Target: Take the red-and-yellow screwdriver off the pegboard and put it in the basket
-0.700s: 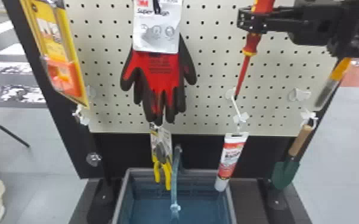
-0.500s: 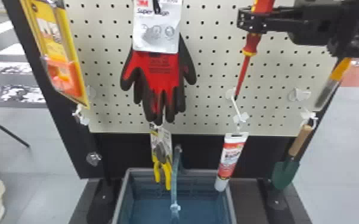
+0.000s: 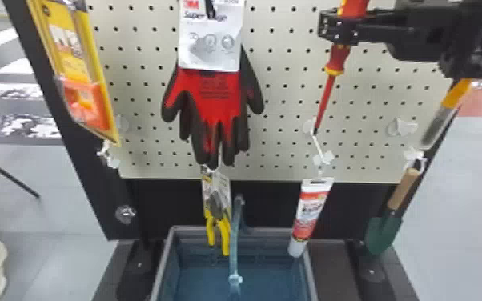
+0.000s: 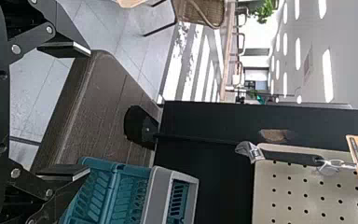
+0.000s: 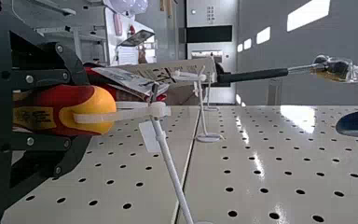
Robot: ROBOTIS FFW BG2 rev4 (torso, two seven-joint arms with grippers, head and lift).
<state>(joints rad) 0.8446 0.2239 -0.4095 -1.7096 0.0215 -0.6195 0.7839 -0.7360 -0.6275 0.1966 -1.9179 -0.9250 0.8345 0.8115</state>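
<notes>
Head view: the right gripper [image 3: 338, 29] grasps one red-and-yellow screwdriver [image 3: 337, 60], tip down, before one pegboard [image 3: 286, 100]. In the left wrist view, the left gripper's [image 4: 85, 111] two fingers stand apart. Below the screwdriver hangs one tube [image 3: 310, 212]; farther out, one trowel [image 3: 383, 234], one basket [image 3: 162, 272].

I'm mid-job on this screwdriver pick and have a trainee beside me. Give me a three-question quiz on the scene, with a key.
1. True or false: the screwdriver already lies in the basket.
2. Multiple choice: the right gripper holds the screwdriver by its (A) shaft, (B) tip, (C) handle.
3. Fill in the blank: a pale strap runs from the screwdriver's yellow end to a white ____.

Key: 1. False. 2. C. 3. Hook.
</notes>
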